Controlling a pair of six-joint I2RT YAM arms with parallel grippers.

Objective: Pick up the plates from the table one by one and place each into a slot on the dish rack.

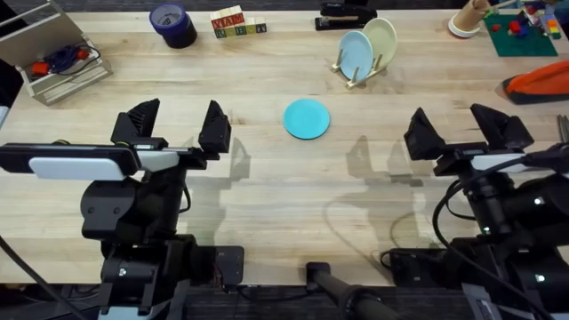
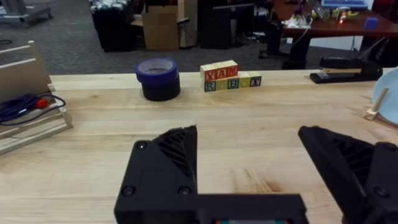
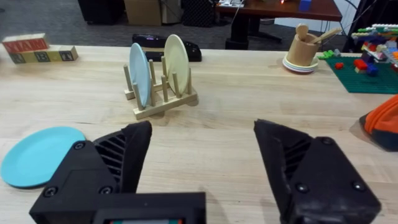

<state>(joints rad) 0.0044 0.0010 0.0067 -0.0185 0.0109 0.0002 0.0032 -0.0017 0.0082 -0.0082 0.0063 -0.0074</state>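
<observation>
turquoise plate (image 1: pixel 307 118) lies flat on table (image 1: pixel 267 187), both arms' jaws spread.

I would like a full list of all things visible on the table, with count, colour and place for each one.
turquoise plate: one, flat on the table, centre.
dish rack: one, light wood, far centre-right.
light-blue plate: one, upright in the rack.
cream plate: one, upright in the rack.
tape rolls: blue on black, far left.
letter blocks: several, beside the tape.
stapler: one, black, far edge.
wooden cup: one, far right.
wooden tray: one, holding a blue cable, far left.
left gripper: black, open, empty.
right gripper: black, open, empty.
</observation>
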